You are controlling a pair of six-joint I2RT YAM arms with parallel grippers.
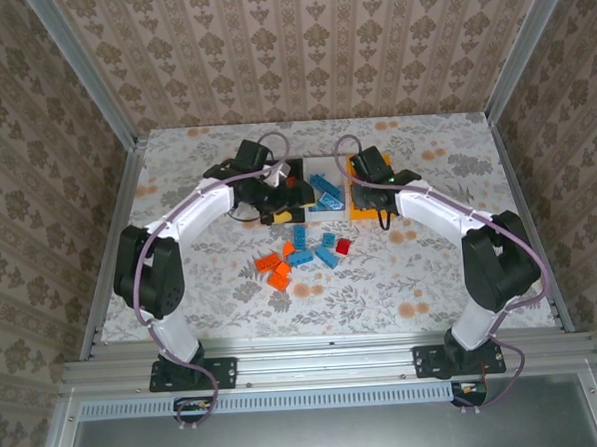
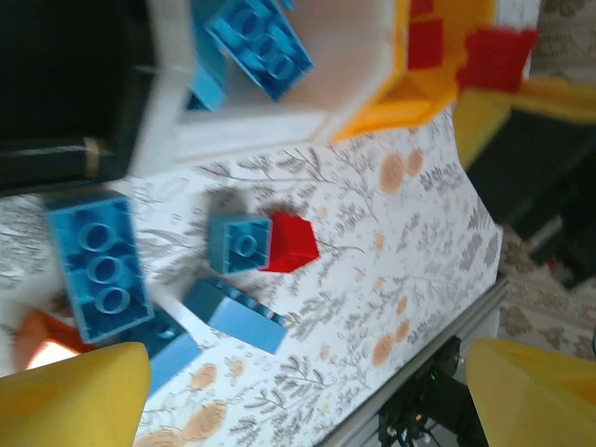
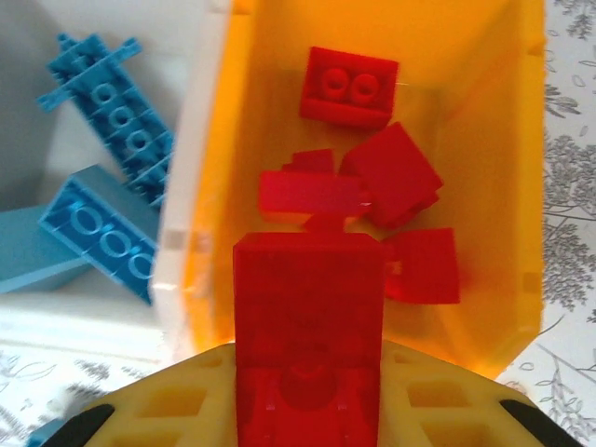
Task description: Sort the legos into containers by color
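Observation:
My right gripper [image 3: 307, 377] is shut on a red lego [image 3: 307, 298] and holds it over the yellow-orange container [image 3: 521, 186], where several red legos [image 3: 349, 84] lie. The white container [image 3: 182, 279] beside it holds blue legos [image 3: 102, 223]. From above, the right gripper [image 1: 371, 172] hangs over the yellow-orange container [image 1: 363, 212]. My left gripper [image 1: 273, 182] is open over the black container [image 1: 294, 167]. Its wrist view shows its wide-apart gripper [image 2: 298, 400] above loose legos on the table: a red one [image 2: 291, 244] touching a small blue one [image 2: 240, 244], and a long blue one [image 2: 98, 265].
The loose pile [image 1: 302, 255] of orange, blue and red bricks lies in front of the three containers at mid-table. The white container [image 1: 324, 194] stands between the other two. The floral table [image 1: 431, 267] has open room on both sides, bounded by wallpapered walls.

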